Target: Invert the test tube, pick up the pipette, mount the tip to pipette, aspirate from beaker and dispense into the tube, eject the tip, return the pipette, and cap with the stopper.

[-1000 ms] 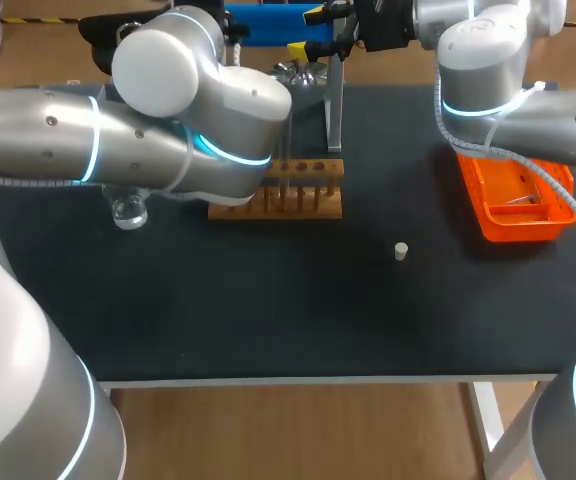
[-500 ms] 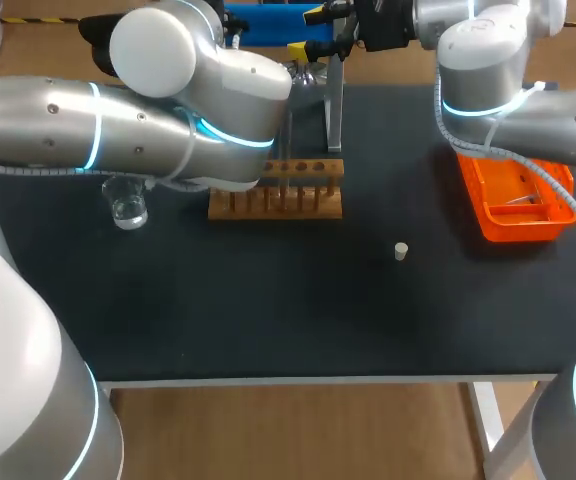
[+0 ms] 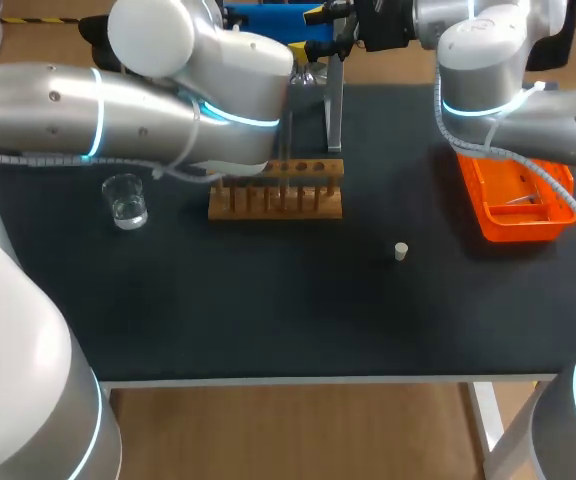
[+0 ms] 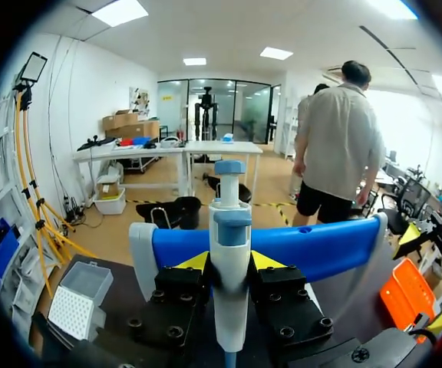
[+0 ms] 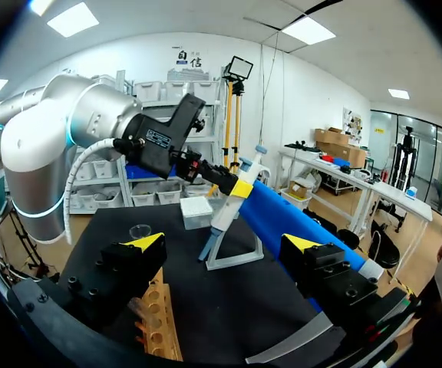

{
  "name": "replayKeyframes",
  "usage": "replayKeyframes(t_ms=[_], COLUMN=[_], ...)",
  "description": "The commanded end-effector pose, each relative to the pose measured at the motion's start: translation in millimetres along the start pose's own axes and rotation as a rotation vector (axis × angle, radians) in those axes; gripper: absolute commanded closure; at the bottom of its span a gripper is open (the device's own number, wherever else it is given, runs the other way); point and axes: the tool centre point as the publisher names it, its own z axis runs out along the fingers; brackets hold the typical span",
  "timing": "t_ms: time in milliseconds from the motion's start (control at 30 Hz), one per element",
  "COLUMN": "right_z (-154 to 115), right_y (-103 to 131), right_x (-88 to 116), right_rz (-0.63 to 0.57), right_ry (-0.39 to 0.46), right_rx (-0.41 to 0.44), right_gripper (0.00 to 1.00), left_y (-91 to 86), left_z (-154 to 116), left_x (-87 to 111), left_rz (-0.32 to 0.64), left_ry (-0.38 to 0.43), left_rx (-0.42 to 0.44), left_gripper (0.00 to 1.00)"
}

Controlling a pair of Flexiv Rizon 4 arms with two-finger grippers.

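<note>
My left gripper (image 4: pixel 230 264) is shut on the white pipette (image 4: pixel 230 230) with blue caps, held upright at the table's far edge above the grey pipette stand (image 3: pixel 334 100). A blue bar (image 4: pixel 321 245) lies across behind it. From the right wrist view the pipette (image 5: pixel 222 218) hangs over the stand (image 5: pixel 232 259), ahead of my open right gripper (image 5: pixel 227 244). The wooden tube rack (image 3: pixel 278 190) stands mid-table with a thin clear tube (image 3: pixel 290 160) in it. The beaker (image 3: pixel 126 200) sits left of the rack. The small stopper (image 3: pixel 400 251) lies alone right of centre. A white tip box (image 4: pixel 79 299) sits below the left gripper.
An orange tray (image 3: pixel 513 195) lies at the right under my right arm (image 3: pixel 478 60). Something shiny shows behind the rack, beyond the table's far edge. My left arm's bulky elbow (image 3: pixel 168 90) hangs over the table's back left.
My left arm's elbow has lifted up and back, uncovering the beaker. The right arm, rack and stopper have not moved.
</note>
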Motion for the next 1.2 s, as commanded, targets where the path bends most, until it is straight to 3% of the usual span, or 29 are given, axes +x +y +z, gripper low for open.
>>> replayKeyframes(t_ms=[33,1200], right_z=[-0.9,-0.9], right_y=[0.2,0.2], right_x=[0.3,0.3], right_rz=[0.000,0.000], right_ry=[0.000,0.000], right_rx=[0.002,0.002], right_gripper=[0.00,0.00], left_y=[-4.0,-3.3], left_z=[-2.6,-1.8], left_x=[-3.2,-3.6], left_rz=[-0.003,0.004], left_ry=[0.003,0.029], left_rx=[-0.026,-0.035], left_gripper=[1.00,1.00])
